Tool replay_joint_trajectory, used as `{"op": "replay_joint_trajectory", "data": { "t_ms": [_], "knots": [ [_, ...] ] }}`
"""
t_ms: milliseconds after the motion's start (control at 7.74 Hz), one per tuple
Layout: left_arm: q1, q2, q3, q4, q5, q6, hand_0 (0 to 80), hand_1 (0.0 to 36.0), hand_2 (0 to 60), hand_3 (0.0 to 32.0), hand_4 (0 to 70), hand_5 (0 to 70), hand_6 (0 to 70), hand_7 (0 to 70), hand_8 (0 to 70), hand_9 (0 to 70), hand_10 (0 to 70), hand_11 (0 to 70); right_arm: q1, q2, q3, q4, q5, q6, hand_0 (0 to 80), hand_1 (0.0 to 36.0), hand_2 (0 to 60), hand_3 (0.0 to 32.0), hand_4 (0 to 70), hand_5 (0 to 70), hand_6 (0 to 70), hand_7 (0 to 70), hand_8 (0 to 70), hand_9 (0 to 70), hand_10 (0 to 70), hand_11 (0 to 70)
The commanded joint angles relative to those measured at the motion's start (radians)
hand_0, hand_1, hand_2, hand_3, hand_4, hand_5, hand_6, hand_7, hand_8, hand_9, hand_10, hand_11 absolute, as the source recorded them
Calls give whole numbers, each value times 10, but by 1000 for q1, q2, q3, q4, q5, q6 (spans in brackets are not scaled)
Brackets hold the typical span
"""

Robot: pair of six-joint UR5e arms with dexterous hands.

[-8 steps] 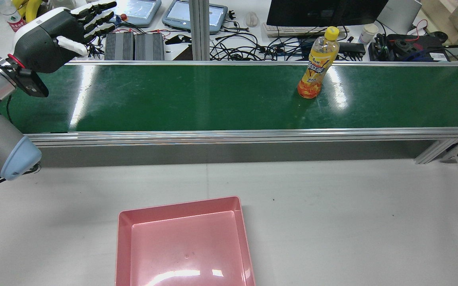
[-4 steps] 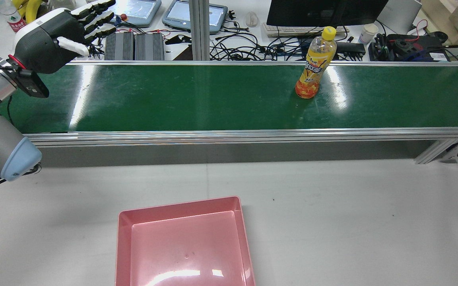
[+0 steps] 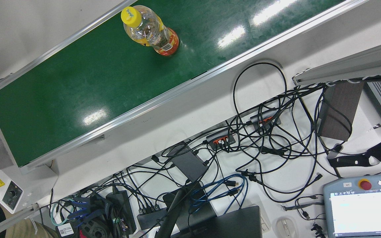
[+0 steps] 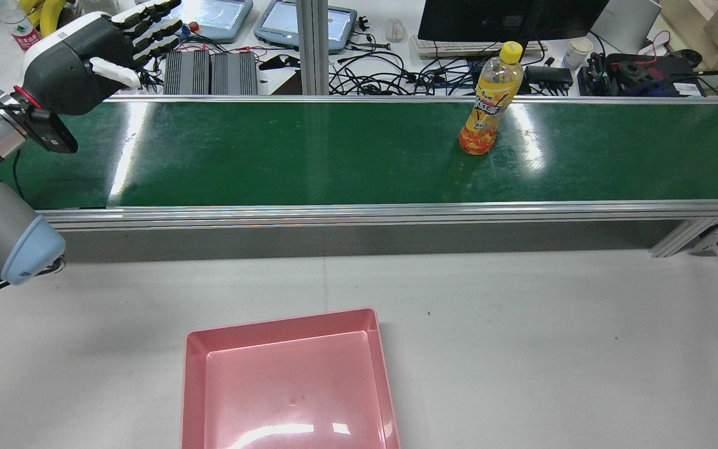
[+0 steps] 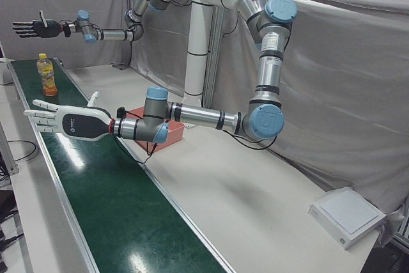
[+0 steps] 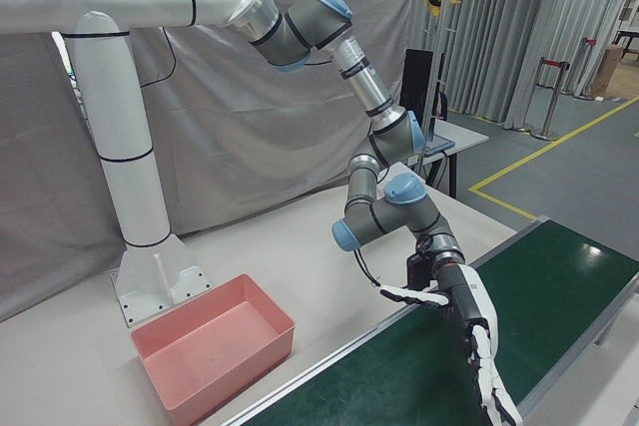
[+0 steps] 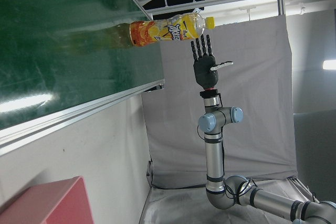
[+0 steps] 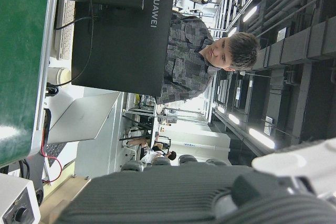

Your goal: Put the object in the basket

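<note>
An orange drink bottle [image 4: 487, 106] with a yellow cap stands upright on the green conveyor belt [image 4: 303, 156], right of its middle. It also shows in the front view [image 3: 154, 36], the left-front view [image 5: 46, 76] and the left hand view [image 7: 163, 31]. My left hand [image 4: 85, 56] is open and empty above the belt's far left end, well away from the bottle. My right hand [image 5: 32, 28] is open and empty beyond the bottle, raised above the belt's other end; it also shows in the left hand view [image 7: 206, 64]. The pink basket [image 4: 290, 380] lies empty on the white table.
Cables, teach pendants [image 4: 306, 25], a monitor [image 4: 508, 19] and a keyboard crowd the desk behind the belt. The belt's metal rail [image 4: 359, 212] separates it from the white table. A person stands beyond the belt in the hand views.
The bottle has moved a little to the left along the belt, towards my left hand. My left hand has barely moved.
</note>
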Motion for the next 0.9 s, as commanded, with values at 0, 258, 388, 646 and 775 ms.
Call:
{"op": "replay_joint_trajectory", "data": {
  "t_ms": [0, 258, 388, 646, 775],
  "knots": [
    [8, 0, 4, -6, -1, 7, 546, 79, 0, 24, 131, 98, 6, 0, 66, 74, 48, 84, 0, 0, 0, -1, 0, 1, 0, 0, 0, 0, 0, 0, 0, 0, 0, 0, 0, 0],
    [5, -1, 4, -12, 1, 7, 618, 112, 0, 18, 141, 96, 8, 0, 62, 68, 56, 100, 0, 0, 0, 1, 0, -1, 0, 0, 0, 0, 0, 0, 0, 0, 0, 0, 0, 0],
    [4, -1, 4, -12, 1, 6, 640, 125, 0, 10, 143, 101, 7, 0, 63, 68, 58, 105, 0, 0, 0, 1, 0, -1, 0, 0, 0, 0, 0, 0, 0, 0, 0, 0, 0, 0],
    [5, -1, 4, -12, 1, 7, 582, 128, 0, 2, 136, 109, 6, 0, 66, 71, 59, 104, 0, 0, 0, 1, 0, 1, 0, 0, 0, 0, 0, 0, 0, 0, 0, 0, 0, 0],
    [4, -1, 3, -12, 1, 6, 581, 193, 0, 0, 145, 117, 11, 0, 69, 74, 62, 112, 0, 0, 0, 1, 0, 1, 0, 0, 0, 0, 0, 0, 0, 0, 0, 0, 0, 0]
  ]
}}
